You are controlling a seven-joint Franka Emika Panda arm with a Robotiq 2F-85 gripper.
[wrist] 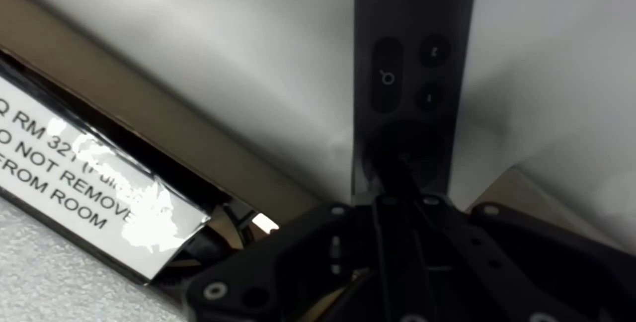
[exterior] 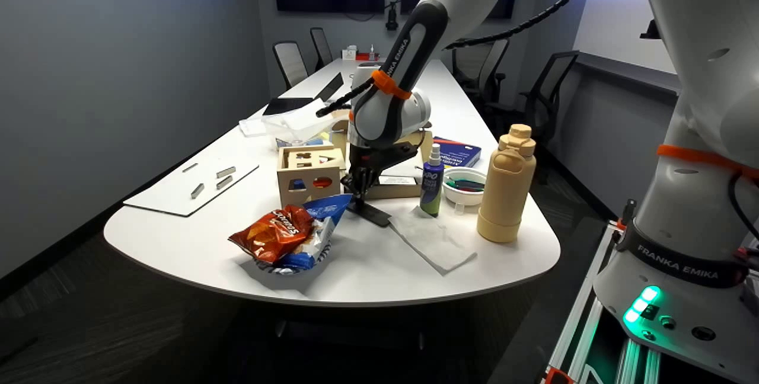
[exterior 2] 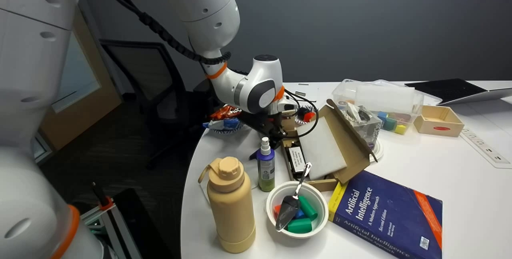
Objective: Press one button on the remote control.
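Beside box edge (wrist: pixel 149 111), tapering gap, then remote (wrist: pixel 412 76) under closed gripper (wrist: pixel 395 170).

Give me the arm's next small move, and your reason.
Probably ease the gripper slightly down: in the wrist view it is shut, its tips over the large round button on the remote control, though contact cannot be made out.

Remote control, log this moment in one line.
jaws: closed | place: at large round button on remote control | contact and press: unclear

Wrist view sl. blurry — label (wrist: pixel 92 190) w/ glare, table top pale.
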